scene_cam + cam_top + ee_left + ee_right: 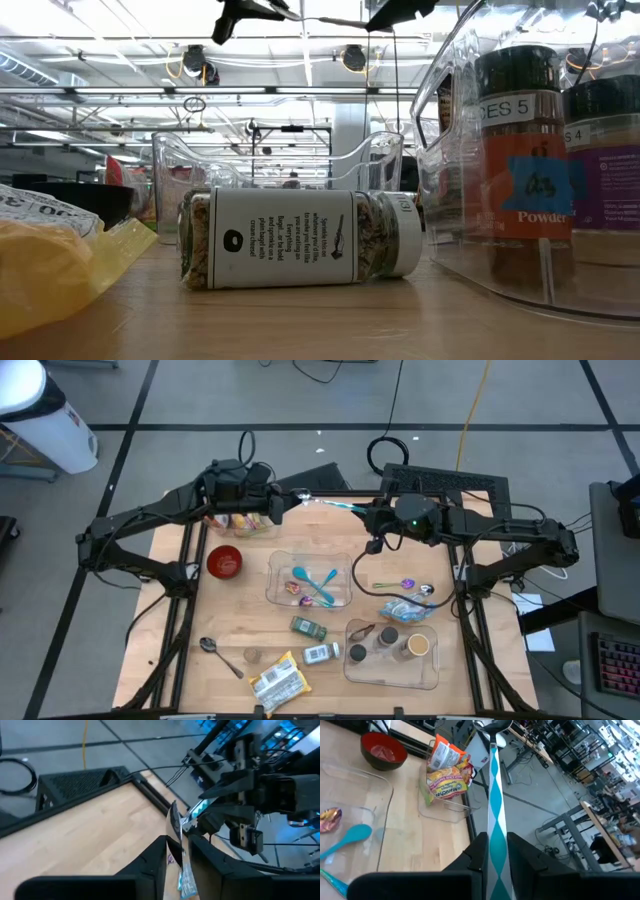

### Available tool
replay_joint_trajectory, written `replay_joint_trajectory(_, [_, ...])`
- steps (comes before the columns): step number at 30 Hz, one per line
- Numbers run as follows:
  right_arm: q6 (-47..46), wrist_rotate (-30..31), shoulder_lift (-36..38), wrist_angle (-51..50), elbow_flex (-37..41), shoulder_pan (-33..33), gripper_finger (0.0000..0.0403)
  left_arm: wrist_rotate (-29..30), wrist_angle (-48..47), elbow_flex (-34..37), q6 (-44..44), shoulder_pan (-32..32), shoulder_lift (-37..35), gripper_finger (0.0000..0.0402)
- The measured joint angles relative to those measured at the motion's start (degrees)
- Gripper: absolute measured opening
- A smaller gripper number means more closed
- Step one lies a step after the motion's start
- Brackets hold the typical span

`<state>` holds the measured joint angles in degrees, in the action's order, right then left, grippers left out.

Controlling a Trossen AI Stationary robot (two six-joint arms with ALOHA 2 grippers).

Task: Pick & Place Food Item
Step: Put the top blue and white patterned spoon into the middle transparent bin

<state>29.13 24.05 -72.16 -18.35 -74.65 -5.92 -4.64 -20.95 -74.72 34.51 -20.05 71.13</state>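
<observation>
Both arms: raised over the table's far edge, a long thin spoon with a teal-and-white patterned handle stretched between them.
Right fingers (494, 851): nearly closed, pinching one end of the spoon.
Left fingers (176, 851): slightly parted around the other end; whether they truly grip, I cannot tell.
Step, as I judge it: handover or tug; keep the spoon steady and let only one end go.
Texture: slick, crinkly film, flat and floppy, likely to slip.
Nearby: clear rigid plastic tray (280, 565) holding a teal plastic spoon (322, 580).
</observation>
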Motion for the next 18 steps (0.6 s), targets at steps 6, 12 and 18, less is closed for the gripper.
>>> replay_joint_trajectory(6, [-4.15, -3.74, -0.07, -1.02, -0.04, 0.13, 0.0038, -3.55, 3.77, 0.00, -1.28, -1.95, 0.00, 0.0122])
replay_joint_trajectory(12, [-7.23, -4.44, -0.11, -1.63, -0.03, 1.17, 0.0038, -10.03, 7.53, 0.00, -1.24, -3.52, -0.02, 0.0157])
replay_joint_trajectory(18, [-17.29, -12.68, -0.63, -1.49, -0.04, 1.56, 0.0038, -13.19, 10.37, 0.00, -3.65, -5.36, -1.35, 0.0173])
